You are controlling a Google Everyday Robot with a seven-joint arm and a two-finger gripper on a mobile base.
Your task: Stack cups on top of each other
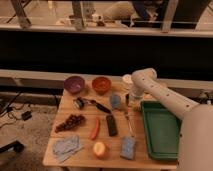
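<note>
While end effector (130,101) hangs pressed together beside blue cup (115,100), purple bowl (74,84) stands apart.

The pincer (131,102) hangs closed over the back of the tabletop (85,157), between the pale blue cup (115,101) and the green tray (159,131). Its fingers merge with a small dark shape (128,97) that is too indistinct to name, so it cannot be told whether anything is gripped. The arm (162,95) covers part of a white object (127,80) behind it. The robot's white body (197,142), cut off by the right and bottom edges, hides the tray's right side and the tabletop's near right corner. What lies beyond the railing (100,27) is a blur.
</note>
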